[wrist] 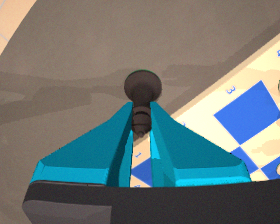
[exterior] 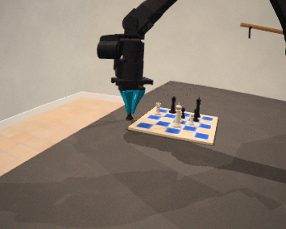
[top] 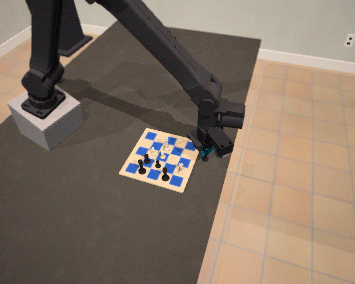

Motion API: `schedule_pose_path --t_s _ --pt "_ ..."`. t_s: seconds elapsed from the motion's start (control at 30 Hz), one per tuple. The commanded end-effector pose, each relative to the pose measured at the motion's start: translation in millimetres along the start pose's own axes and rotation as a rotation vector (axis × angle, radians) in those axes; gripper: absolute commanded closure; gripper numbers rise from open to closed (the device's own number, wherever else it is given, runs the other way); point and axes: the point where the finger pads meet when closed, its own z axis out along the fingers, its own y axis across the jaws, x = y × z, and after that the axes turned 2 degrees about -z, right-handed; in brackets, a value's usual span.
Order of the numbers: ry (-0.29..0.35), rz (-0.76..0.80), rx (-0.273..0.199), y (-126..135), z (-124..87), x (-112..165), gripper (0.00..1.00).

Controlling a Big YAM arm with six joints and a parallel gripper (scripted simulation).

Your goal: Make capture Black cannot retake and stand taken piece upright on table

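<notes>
My gripper [exterior: 130, 110] with teal fingers is shut on a black bishop [wrist: 141, 99]. The bishop stands upright with its base on the dark table just off the board's edge, as the exterior view [exterior: 129, 117] shows. The gripper also shows in the top view [top: 206, 151] and the wrist view [wrist: 141, 123]. The blue and cream chessboard [top: 159, 158] lies beside it and carries several black and white pieces, all upright. The board shows in the exterior view [exterior: 175, 124] too.
The table's edge runs close behind the gripper, with tiled floor [top: 298, 165] beyond. The arm's grey base block [top: 45, 117] stands at the table's far left.
</notes>
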Motion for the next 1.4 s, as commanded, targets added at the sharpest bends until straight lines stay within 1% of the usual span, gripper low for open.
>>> schedule_pose_path --t_s 0.0,0.43,0.57,0.6,1.37 --pt "-0.028 0.013 -0.026 8.6 -5.5 -19.8 1.00" --pt "-0.029 0.014 -0.027 10.4 -5.6 -21.6 1.00" --pt "-0.026 0.014 -0.024 9.5 -4.8 -20.6 1.00" --pt "-0.017 0.013 -0.014 4.6 -1.5 -15.8 1.00" --pt "-0.021 0.015 -0.018 7.4 -3.5 -18.6 1.00"
